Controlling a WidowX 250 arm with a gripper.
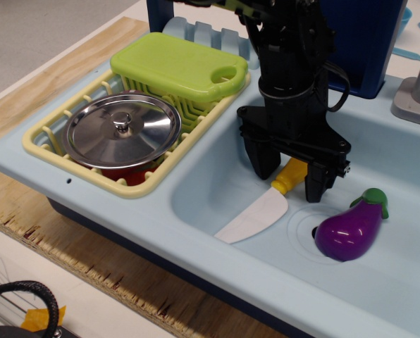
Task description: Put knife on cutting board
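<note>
The knife (256, 217) lies in the light blue sink basin (217, 169), white blade toward the front left, yellow-orange handle (289, 177) toward the back right. My black gripper (290, 179) is open and low in the basin, one finger on each side of the handle, partly hiding it. I cannot tell whether the fingers touch it. The lime-green cutting board (178, 65) rests on the back end of the cream-yellow slatted rack (48, 151), left of the gripper, with its handle hole at the right corner.
A steel pot lid (122, 130) sits on a red pot in the rack. A purple toy eggplant (351, 229) lies by the drain, right of the knife. A grey faucet base (416, 95) stands at the back right. The wooden table edge (90, 253) runs along the front.
</note>
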